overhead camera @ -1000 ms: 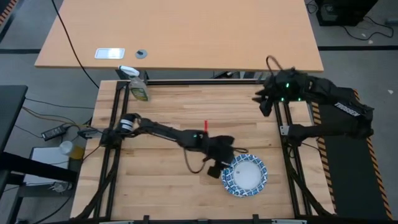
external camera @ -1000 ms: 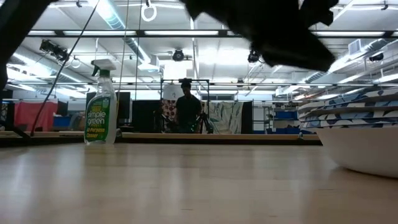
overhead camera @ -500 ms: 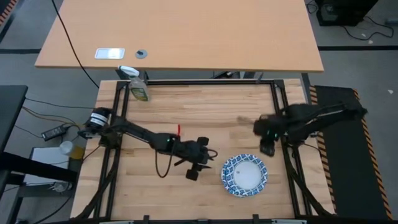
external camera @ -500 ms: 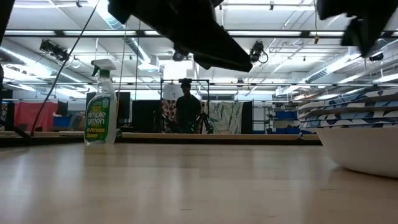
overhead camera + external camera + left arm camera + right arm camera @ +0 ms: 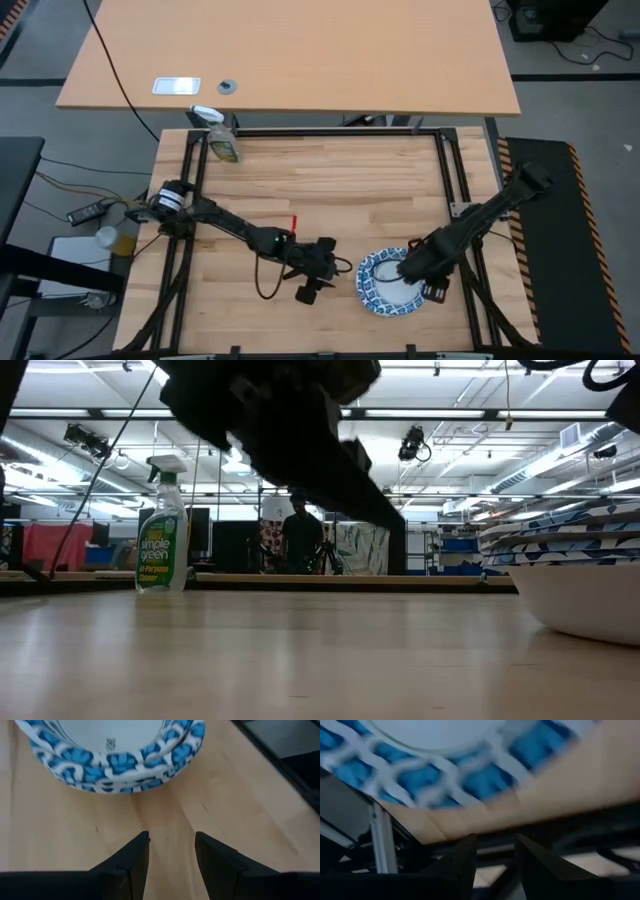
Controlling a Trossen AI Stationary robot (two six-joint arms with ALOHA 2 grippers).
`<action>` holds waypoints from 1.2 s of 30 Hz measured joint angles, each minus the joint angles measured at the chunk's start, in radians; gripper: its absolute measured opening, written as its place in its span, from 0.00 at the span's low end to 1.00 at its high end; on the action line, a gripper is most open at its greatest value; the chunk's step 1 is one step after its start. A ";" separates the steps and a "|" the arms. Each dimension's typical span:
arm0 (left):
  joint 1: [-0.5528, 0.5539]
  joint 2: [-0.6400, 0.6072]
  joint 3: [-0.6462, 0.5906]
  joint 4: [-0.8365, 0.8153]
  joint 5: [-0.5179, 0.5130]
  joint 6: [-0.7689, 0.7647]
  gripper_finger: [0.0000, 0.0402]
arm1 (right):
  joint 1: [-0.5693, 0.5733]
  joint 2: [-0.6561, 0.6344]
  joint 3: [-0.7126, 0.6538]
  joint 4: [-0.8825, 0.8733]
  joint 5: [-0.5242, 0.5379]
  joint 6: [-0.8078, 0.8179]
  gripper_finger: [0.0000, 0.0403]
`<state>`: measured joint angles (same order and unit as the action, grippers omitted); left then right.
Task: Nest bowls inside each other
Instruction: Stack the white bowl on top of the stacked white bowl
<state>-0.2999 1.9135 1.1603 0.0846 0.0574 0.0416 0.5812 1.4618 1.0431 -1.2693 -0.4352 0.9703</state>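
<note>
The bowls (image 5: 392,282), blue-and-white rimmed with a white centre, sit nested in one stack on the wooden table near its front right. In the left wrist view their stacked rims (image 5: 120,767) show ahead of my left gripper (image 5: 171,842). That gripper (image 5: 340,266) is open and hovers over bare wood just left of the stack. My right gripper (image 5: 415,275) is open above the stack's right rim, tipped steeply down. The blurred rim (image 5: 445,780) lies beyond its fingers. In the low view the stack (image 5: 585,600) stands at the right.
A green-and-white spray bottle (image 5: 222,140) stands at the table's far left corner. Black frame rails (image 5: 462,200) run along the table's sides, close to the right of the bowls. Bare wood (image 5: 330,190) lies between the bottle and the bowls. A person (image 5: 302,540) stands far off in the room.
My left gripper has drawn back from the bowls' left rim toward the table's left and near edge, sinking a little. My right arm has swung from the far right corner toward the near edge, come down over the bowls' right rim, and tipped to point steeply down.
</note>
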 joint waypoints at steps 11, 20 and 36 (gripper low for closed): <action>0.044 0.119 0.001 0.205 -0.014 0.022 0.40 | 0.003 0.069 0.000 0.207 0.220 -0.021 0.35; 0.057 0.120 0.000 0.177 -0.009 0.022 0.40 | 0.002 0.050 0.033 -0.004 0.042 -0.001 0.35; 0.030 0.066 -0.167 0.408 -0.098 0.068 0.40 | 0.004 0.190 -0.008 0.575 0.529 -0.199 0.34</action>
<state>-0.2695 1.9793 0.9929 0.4921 -0.0404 0.1097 0.5857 1.6519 1.0348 -0.6942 0.0936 0.7709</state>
